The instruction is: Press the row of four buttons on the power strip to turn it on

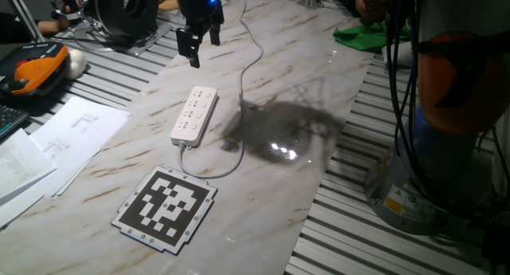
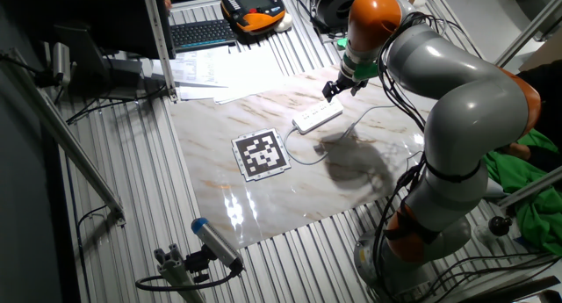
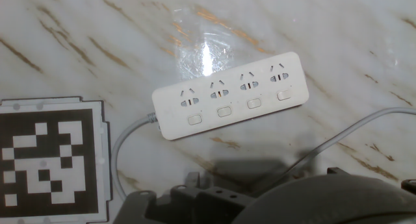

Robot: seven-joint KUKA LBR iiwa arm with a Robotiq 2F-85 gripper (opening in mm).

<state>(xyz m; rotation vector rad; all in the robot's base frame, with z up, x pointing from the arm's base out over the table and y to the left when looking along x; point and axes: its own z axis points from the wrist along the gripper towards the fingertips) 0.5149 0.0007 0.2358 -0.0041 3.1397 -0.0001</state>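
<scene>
Here the arm [image 2: 457,101], grey with orange joints, reaches from its base at the table edge over the marble-patterned sheet [image 1: 303,60] that covers the slatted table [image 1: 358,227]. The arm's dark shadow falls on the sheet to the side of the strip.

The marker board [image 1: 166,208], black-and-white squares on a pale plate, lies flat near the sheet's edge, just beyond the cabled end of the power strip [image 1: 194,114]. The two are near but apart; the hand view shows a strip of bare marble between them.

The power strip lies flat on the sheet, roughly mid-width, long axis pointing from the board toward the gripper. The hand view shows four socket groups in a row and four square buttons [image 3: 237,107] beside them, one per group. A thin white cable [image 1: 211,171] leaves the end nearest the board and loops along the sheet.

The gripper [image 1: 199,45] hangs in the air above the far end of the strip, clear of it, fingers pointing down. In the one fixed view the two dark fingers [image 1: 193,50] show a gap between their tips: jaws apart, holding nothing.

Papers [image 1: 56,143] lie on the slats beside the sheet.
</scene>
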